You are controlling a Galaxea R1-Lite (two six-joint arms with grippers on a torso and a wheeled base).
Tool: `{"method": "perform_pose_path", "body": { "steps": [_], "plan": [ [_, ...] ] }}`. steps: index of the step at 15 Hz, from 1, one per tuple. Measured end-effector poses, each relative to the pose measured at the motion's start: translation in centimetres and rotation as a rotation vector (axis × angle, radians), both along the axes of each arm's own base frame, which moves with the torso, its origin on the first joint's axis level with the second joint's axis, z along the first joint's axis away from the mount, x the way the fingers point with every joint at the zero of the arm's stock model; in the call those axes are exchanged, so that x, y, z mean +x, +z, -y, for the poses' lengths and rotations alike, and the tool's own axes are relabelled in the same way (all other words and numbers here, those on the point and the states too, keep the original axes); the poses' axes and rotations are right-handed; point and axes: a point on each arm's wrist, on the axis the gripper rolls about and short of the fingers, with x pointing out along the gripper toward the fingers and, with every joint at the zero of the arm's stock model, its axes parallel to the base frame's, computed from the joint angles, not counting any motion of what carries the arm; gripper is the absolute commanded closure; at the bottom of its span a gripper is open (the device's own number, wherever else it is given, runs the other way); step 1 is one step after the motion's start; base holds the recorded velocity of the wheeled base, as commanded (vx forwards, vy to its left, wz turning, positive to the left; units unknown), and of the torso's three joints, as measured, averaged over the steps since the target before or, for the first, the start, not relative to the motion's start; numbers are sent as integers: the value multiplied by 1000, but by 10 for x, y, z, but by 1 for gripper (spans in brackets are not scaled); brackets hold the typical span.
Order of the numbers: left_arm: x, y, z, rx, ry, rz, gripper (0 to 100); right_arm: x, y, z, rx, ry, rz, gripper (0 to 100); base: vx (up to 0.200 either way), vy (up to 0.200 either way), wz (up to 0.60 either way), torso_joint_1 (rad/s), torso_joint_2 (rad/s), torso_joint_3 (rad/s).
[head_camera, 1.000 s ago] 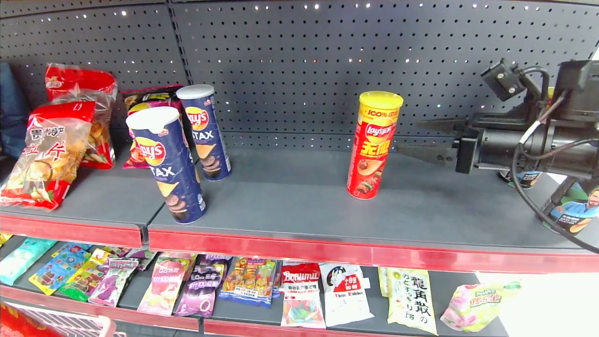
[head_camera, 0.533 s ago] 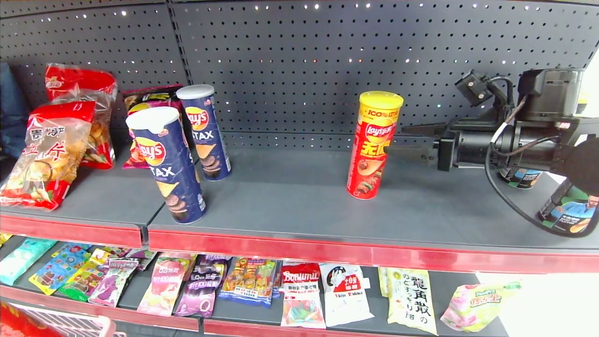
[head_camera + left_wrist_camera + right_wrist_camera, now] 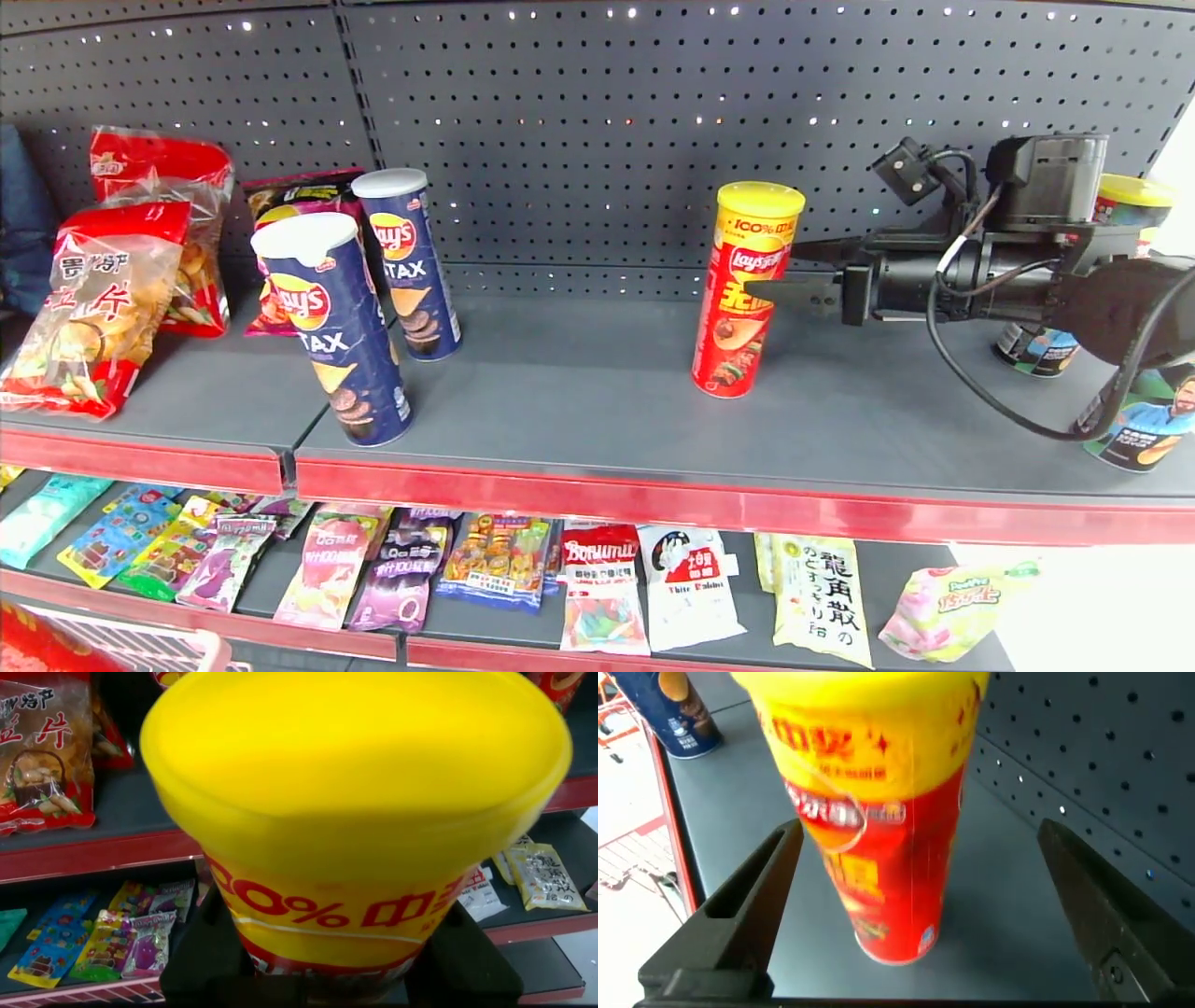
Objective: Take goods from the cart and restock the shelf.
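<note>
So the red can (image 3: 747, 289) with the yellow lid is standing upright on the top shelf (image 3: 579, 411). It's a bit right of the middle, about halfway between the red front edge and the pegboard (image 3: 607, 121) at the back.

The right gripper (image 3: 798, 273) comes in level from the shelf's right end with its jaws spread wide, and the can sits in the gap. In the right wrist view the gripper (image 3: 920, 840) has one finger on each side of the can (image 3: 887, 859), with clear daylight between metal and can only on the right side. From the head view the front finger just overlaps the can's upper half. I can't tell if it's touching there.

The left gripper (image 3: 341, 961) is out in front of the shelves and clamped around the lower part of a second can (image 3: 355, 784), same yellow lid, held upright.

Other stuff:
- Two blue cans (image 3: 336, 327) stand toward the shelf's left, one near the front edge and one behind it.
- Snack bags (image 3: 93, 308) are piled at the left end.
- More cans (image 3: 1134, 420) sit at the right end, partly behind the arm.
- Candy packets (image 3: 597, 588) lie along the lower shelf.
</note>
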Motion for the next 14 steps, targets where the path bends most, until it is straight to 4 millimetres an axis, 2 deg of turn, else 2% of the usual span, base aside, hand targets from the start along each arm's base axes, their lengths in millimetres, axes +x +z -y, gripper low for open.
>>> {"method": "perform_pose_path", "body": {
  "steps": [12,13,14],
  "plan": [
    [0,0,0,0,0,0,100,15,2,-23,6,46,25,0,0,0,0,0,0,0],
    [0,0,0,0,0,0,100,16,2,-24,6,47,25,100,0,0,0,0,0,0],
    [0,0,0,0,0,0,100,17,1,-25,5,44,29,100,0,0,0,0,0,0]
  ]
}}
